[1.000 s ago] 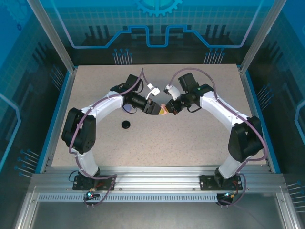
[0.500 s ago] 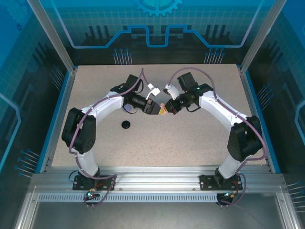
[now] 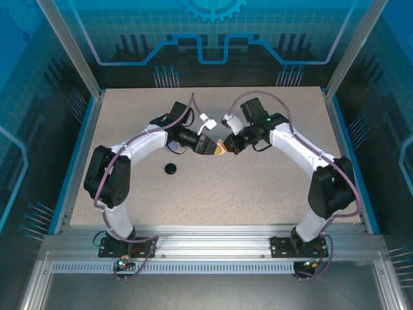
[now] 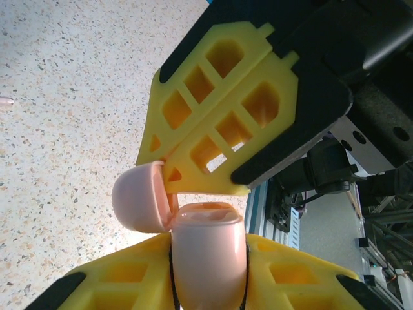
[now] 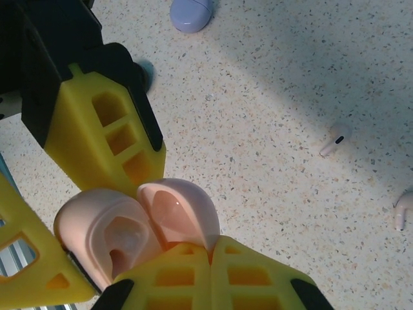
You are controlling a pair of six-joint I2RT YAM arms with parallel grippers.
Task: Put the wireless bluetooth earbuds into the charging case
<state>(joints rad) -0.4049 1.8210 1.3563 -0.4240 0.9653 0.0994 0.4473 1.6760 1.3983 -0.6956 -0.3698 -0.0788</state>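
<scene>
Open pink case (image 4: 210,252) clamped in left tool (image 4: 206,287).

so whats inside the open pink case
A pale moulded hollow shows inside the pink case; whether anything sits in it is unclear. Its lower part is covered by the jaws of the right gripper.

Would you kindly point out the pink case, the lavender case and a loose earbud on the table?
pink case (image 5: 106,236), right wrist view, on its open body's hollow.
lavender case (image 5: 191,14), right wrist view, on its shell's middle.
loose earbud (image 5: 335,140), right wrist view, on its middle.
</scene>
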